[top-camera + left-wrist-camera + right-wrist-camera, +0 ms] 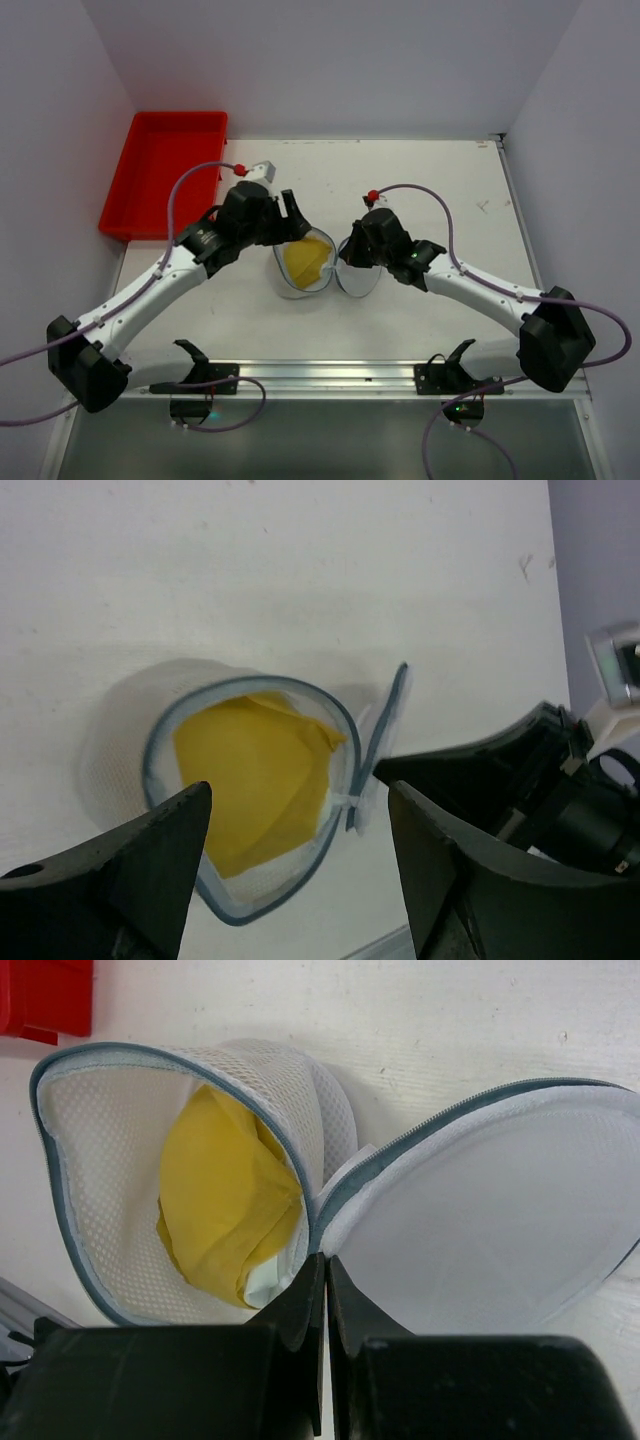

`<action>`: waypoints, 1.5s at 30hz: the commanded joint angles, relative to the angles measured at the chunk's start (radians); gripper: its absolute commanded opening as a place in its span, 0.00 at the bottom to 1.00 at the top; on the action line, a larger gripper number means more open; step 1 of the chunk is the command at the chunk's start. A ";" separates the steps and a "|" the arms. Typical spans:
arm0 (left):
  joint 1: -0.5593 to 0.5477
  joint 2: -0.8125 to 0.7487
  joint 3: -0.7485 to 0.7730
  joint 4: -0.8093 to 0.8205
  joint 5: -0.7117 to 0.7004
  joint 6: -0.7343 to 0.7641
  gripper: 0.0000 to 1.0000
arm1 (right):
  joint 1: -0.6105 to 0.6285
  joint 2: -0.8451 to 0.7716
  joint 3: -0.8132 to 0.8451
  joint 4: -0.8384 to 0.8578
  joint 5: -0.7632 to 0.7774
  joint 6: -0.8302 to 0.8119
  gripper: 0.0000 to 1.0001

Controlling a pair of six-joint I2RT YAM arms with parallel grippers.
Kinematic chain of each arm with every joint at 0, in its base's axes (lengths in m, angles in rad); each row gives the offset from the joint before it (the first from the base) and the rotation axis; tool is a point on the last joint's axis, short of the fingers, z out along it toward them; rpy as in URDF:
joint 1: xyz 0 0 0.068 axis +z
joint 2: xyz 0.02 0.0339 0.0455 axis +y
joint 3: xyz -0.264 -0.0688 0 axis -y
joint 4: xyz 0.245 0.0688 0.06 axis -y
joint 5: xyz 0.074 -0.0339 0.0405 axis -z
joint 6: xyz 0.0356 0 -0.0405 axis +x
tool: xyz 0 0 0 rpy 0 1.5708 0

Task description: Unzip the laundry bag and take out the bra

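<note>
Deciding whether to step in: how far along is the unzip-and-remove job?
Done: the laundry bag is unzipped, its lid flap folded open beside it. In hand: the right gripper is shut at the hinge seam, and the left gripper hangs open over the mouth. Left: the yellow bra is still inside, ungrasped.

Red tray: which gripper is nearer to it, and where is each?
Left. The left gripper, jaws open, hangs over the bag, just right of the tray; the right gripper, jaws shut at the bag's lid, sits beyond the bag.
</note>
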 commanded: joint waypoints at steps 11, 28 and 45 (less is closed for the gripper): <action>-0.242 0.425 0.236 -0.138 -0.197 0.073 0.75 | 0.011 -0.077 0.034 0.025 0.005 -0.039 0.00; -0.262 0.568 0.259 -0.198 -0.283 0.070 0.68 | 0.009 -0.088 0.022 0.044 -0.009 -0.042 0.00; -0.262 0.347 0.187 -0.080 -0.263 0.102 0.00 | 0.009 -0.097 -0.020 0.045 0.030 -0.036 0.00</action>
